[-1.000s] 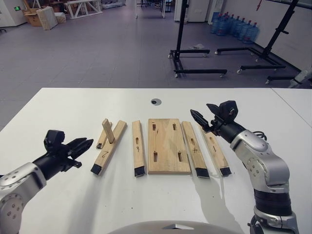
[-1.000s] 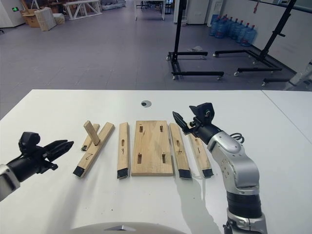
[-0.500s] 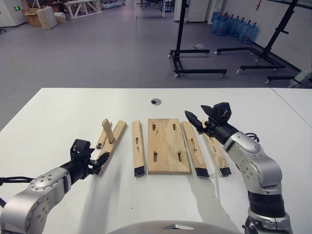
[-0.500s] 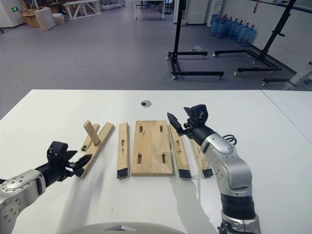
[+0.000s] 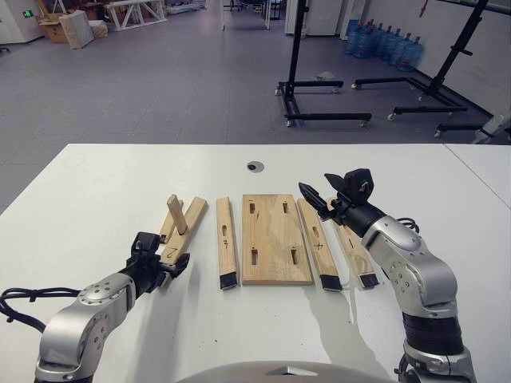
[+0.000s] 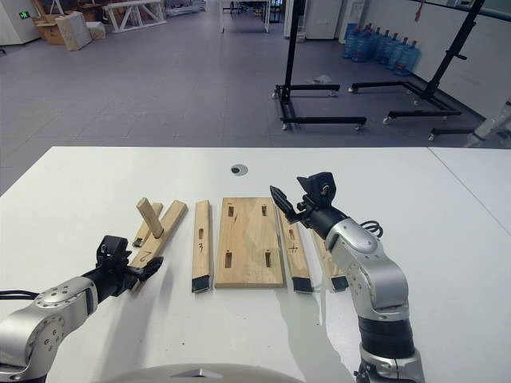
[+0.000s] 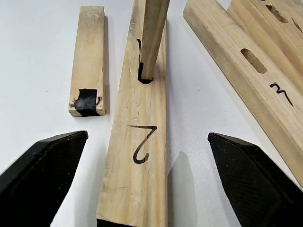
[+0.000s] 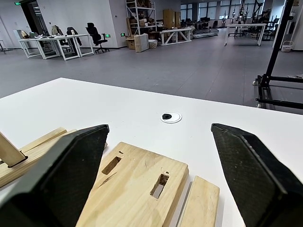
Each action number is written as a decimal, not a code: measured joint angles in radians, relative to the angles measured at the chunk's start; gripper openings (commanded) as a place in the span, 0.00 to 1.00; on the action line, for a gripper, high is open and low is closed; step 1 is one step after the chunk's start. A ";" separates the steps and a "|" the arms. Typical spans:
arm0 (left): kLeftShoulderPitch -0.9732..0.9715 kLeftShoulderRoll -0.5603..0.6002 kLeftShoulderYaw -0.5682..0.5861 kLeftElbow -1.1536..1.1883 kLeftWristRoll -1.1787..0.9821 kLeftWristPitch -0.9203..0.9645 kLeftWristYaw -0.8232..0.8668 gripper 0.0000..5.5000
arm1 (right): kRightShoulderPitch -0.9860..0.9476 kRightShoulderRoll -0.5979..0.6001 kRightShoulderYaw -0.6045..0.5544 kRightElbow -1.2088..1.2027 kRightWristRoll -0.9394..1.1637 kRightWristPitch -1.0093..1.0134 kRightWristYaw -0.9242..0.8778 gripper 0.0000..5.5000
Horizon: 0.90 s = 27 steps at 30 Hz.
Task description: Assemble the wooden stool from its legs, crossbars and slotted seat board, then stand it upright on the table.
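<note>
Nearest the counter's near edge, the left gripper has come in from the left side over the last second. It now sits at the near end of the leg marked 2. Its fingers are apart, one on each side of that end, and seem not to touch the wood. I judge this to be the approach for a later grasp, with one crossbar already set in leg 2.

The stool is still mostly loose pieces, laid in a row across the middle of the counter with their long sides running near to far.
- Leg 2 lies flat, and a crossbar stands tilted in its slot.
- A second, short crossbar with a black-marked end lies just beside leg 2, toward the left edge.
- A leg marked 3 comes next, toward the right.
- The slotted seat board lies flat with four slots cut through it.
- Two more legs lie close together beyond the board's right side.

All the wood is pale and unfinished. The legs carry hand-written numbers and have dark near tips.

Farther back, the right gripper has drifted a little leftward. It hangs above the far ends of the two right-hand legs, near the board's far right corner, with its fingers spread and holding nothing. It looks ready but not committed to a piece.

A round grommet is set in the counter toward the far edge.
</note>
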 measured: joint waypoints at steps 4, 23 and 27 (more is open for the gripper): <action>-0.002 -0.035 0.004 0.040 0.002 -0.008 -0.001 0.85 | -0.017 -0.004 0.000 0.005 0.000 0.000 0.007 0.72; 0.004 0.031 -0.089 0.091 0.153 -0.129 -0.042 0.37 | -0.032 -0.006 0.001 0.026 0.000 0.000 0.008 0.72; 0.002 -0.003 -0.071 0.099 0.151 -0.132 -0.036 0.37 | -0.034 -0.010 0.001 0.030 0.000 0.000 0.009 0.72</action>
